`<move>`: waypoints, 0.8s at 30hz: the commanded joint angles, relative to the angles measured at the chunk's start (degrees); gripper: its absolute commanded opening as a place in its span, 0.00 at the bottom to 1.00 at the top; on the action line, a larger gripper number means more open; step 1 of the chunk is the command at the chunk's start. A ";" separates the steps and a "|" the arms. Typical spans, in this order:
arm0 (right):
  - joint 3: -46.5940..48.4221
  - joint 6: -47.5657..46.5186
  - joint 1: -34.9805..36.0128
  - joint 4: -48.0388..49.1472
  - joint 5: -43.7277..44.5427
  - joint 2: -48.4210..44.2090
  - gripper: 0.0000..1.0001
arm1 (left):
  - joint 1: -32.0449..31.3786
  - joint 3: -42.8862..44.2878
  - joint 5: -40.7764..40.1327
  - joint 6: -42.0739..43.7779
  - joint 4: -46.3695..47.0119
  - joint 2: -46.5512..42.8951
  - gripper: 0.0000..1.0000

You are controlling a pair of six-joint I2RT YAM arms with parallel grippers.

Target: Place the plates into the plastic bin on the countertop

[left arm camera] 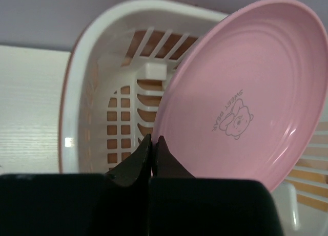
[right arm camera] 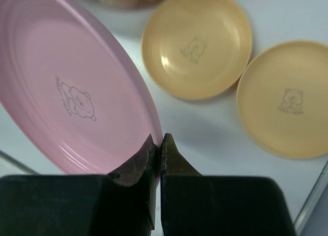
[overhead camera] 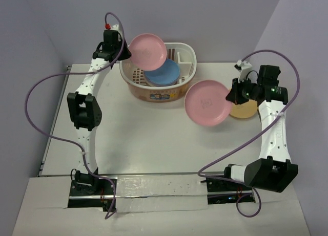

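Observation:
The cream plastic bin (overhead camera: pixel 180 90) stands at the back of the white countertop (overhead camera: pixel 143 138) with a blue plate (overhead camera: pixel 164 72) lying inside it. My left gripper (overhead camera: pixel 126 52) is shut on the rim of a pink plate (overhead camera: pixel 147 48), holding it tilted over the bin's left half. In the left wrist view, that gripper (left arm camera: pixel 154 140) pinches the pink plate (left arm camera: pixel 246 92) above the slotted bin (left arm camera: pixel 82 82). My right gripper (overhead camera: pixel 233 92) is shut on a second pink plate (overhead camera: pixel 207 103), to the right of the bin. In the right wrist view, its closed fingers (right arm camera: pixel 158 140) clamp this plate's (right arm camera: pixel 66 92) edge.
Two yellow-orange plates (right arm camera: pixel 197 44) (right arm camera: pixel 287 98) lie flat on the countertop below the right gripper; from above only one yellow-orange plate (overhead camera: pixel 244 111) shows, partly under the arm. Pale lilac walls close the back and sides. Purple cables loop beside both arms.

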 commanded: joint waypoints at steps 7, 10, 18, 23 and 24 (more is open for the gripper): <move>14.08 22.92 7.75 19.33 7.50 3.50 0.00 | -5.35 3.09 -0.18 -3.19 5.83 4.94 0.00; 17.47 24.49 11.78 21.13 14.30 6.56 0.00 | -6.35 3.68 -0.74 -2.88 5.50 6.45 0.00; 30.44 30.60 19.81 23.88 21.41 17.57 0.00 | -5.54 4.19 -0.71 -3.32 3.67 8.27 0.57; 37.17 31.72 23.46 25.36 22.89 25.88 0.00 | -4.23 3.41 0.75 -3.88 5.07 3.36 0.95; 39.26 31.99 24.32 25.63 23.58 27.71 0.00 | -3.69 3.63 0.85 -4.15 5.82 1.06 0.99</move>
